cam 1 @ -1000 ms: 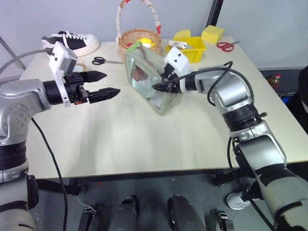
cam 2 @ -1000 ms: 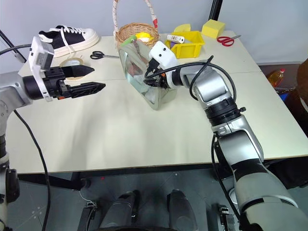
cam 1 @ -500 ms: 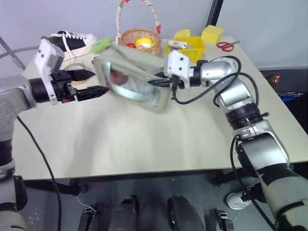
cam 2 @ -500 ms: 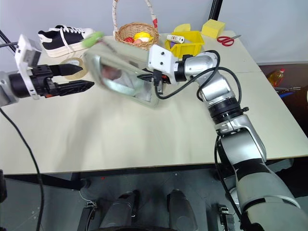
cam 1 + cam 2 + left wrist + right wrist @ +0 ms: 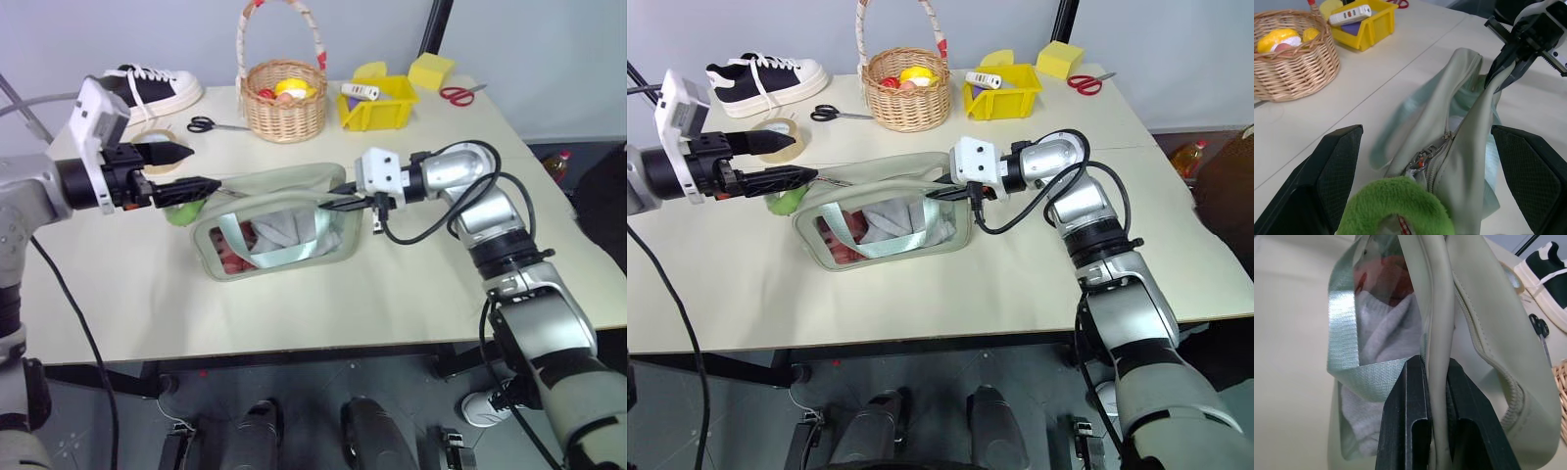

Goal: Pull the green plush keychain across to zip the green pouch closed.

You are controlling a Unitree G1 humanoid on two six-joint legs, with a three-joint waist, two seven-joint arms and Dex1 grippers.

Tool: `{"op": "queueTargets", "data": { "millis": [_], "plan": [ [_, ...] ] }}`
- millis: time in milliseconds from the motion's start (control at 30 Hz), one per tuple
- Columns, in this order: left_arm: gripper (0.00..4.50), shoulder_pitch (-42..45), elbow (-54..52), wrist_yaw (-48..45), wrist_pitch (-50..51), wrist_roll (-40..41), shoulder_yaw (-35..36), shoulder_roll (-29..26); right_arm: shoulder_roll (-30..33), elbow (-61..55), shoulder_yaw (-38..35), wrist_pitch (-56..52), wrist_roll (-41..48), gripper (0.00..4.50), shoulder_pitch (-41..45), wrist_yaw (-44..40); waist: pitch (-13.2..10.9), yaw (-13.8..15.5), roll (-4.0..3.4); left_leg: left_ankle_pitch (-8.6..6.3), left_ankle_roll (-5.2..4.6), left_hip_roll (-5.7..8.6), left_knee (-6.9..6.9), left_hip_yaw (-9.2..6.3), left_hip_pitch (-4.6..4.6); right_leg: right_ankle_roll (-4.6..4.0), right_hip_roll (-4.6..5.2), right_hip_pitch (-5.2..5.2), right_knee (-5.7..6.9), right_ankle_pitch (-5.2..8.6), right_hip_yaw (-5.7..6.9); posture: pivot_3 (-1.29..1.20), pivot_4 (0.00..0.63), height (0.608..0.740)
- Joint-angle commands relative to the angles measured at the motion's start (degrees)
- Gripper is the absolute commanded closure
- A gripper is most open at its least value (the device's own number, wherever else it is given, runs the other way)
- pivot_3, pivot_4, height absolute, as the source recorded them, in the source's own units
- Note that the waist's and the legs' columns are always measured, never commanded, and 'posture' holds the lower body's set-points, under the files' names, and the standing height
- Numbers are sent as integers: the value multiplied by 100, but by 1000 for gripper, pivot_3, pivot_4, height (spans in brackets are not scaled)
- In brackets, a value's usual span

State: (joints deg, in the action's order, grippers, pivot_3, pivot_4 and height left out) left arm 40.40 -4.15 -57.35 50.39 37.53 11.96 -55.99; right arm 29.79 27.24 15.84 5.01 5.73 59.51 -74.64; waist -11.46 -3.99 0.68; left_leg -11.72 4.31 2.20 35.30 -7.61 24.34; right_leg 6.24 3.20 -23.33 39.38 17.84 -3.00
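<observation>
The green pouch (image 5: 279, 233) is held upright across the middle of the table with its clear window face and pale strap turned to the front. My right gripper (image 5: 338, 201) is shut on the fabric rim at the pouch's right end (image 5: 1437, 308). At the pouch's left end hangs the green plush keychain (image 5: 179, 211), joined to the zipper pull (image 5: 1422, 159). The left gripper (image 5: 201, 168) is open just above the keychain (image 5: 1398, 205). In the left wrist view the plush sits low between the two fingers, not gripped.
At the back stand a wicker basket (image 5: 284, 98) with toy fruits and a yellow bin (image 5: 377, 106). Black scissors (image 5: 211, 124), a tape roll (image 5: 774, 137) and a sneaker (image 5: 147, 83) lie at the back left. Red scissors (image 5: 456, 94) lie at the back right.
The right gripper has swung the pouch's keychain end round from the back to the left, now under the left gripper. The left gripper stays open.
</observation>
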Motion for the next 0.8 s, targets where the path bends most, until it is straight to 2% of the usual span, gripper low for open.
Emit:
{"op": "queueTargets", "data": {
  "millis": [33, 267, 500, 800],
  "plan": [
    [0, 156, 35, -51, -137, -67, 10, -98, 14, -606, -281, -976, 211, 4479, 57, 219, 0, 2, 0, 0, 0, 0, 0, 0, 0, 0, 0, 0, 0, 0, 0, 0, 150, 740],
    [0, 291, 196, -156, -269, -162, -117, -81, -138, -758, -656, -1760, 437, 4479, 390, 637, 0, 0, 0, 1, 0, 1, 0, -1, 2, -1, 1, -2, 0, 0, 0, 0, 150, 740],
    [0, 453, 316, -215, -364, -245, -243, 4, -120, -767, -359, -1010, 23, 4479, 86, 686, 0, -5, 0, 1, -1, 2, -2, 1, 5, 0, 1, -4, -2, 0, 0, 0, 150, 740],
    [0, 456, 296, -254, -361, -245, -262, -3, -128, -426, -242, 37, -182, 4479, 98, 390, 0, -10, 0, 1, -1, 1, -1, 1, 4, -1, 0, -5, 0, 0, 0, 0, 150, 740]
  ]
}}
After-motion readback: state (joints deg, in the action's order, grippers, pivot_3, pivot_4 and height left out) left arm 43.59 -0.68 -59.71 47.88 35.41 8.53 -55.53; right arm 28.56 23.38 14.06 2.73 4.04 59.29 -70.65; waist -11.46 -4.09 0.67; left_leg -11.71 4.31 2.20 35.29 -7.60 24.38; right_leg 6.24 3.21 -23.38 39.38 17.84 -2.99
